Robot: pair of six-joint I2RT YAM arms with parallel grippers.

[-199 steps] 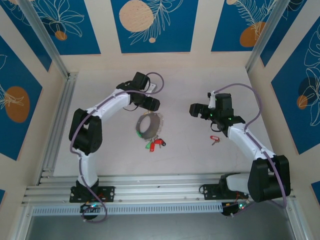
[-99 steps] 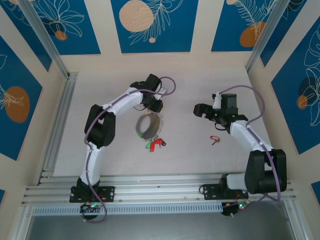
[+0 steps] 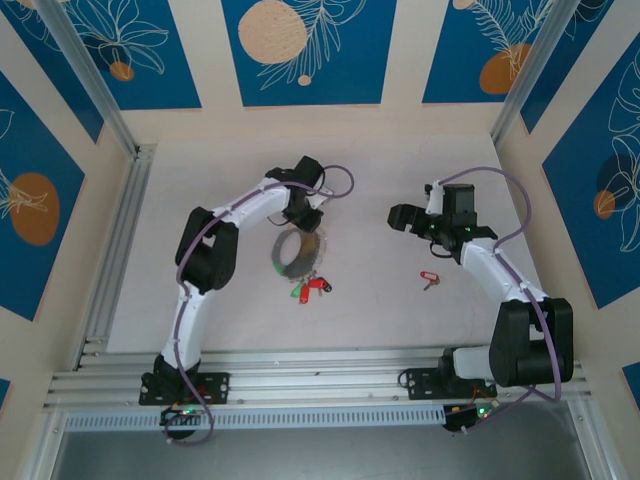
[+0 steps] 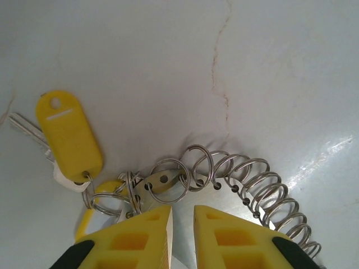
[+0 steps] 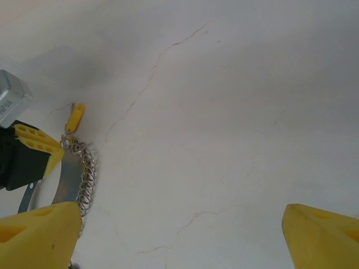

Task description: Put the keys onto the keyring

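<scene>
1. Looking down from the overhead camera, I find the keyring [image 3: 281, 254] lying flat on the table [image 3: 200, 290] between the arms, closer to the left one. The left gripper [image 3: 308, 216] sits at its far edge. The right gripper [image 3: 398, 215] hangs well apart to the right, jaws wide. The red and green keys [image 3: 312, 288] lie at the ring's near edge. A lone red key [image 3: 430, 279] lies on the near side of the right gripper, and the right arm is plainly the nearer one to it. Its long axis is too small to judge.
2. Left wrist camera: the left gripper [image 4: 182, 212] has its fingers drawn almost together, with a thin slit between them. The keyring [image 4: 162, 182] shows as a flat band curving just past the tips, strung with small rings [image 4: 252, 179]. A yellow key [image 4: 68, 137] lies flat to the left, hooked on through one of them. Whether the fingers pinch the band I cannot tell.
3. Right wrist camera: the right gripper [image 5: 179, 224] is spread wide with nothing between its jaws. The keyring [image 5: 63, 179] lies off to its left, with a finger [image 5: 36, 147] of the left gripper at the band.
4. Assessment: the lone red key is the piece outstanding. I judge the coming move to hinge on the right arm drawing back toward the near edge for it, then carrying it left to the ring.
</scene>
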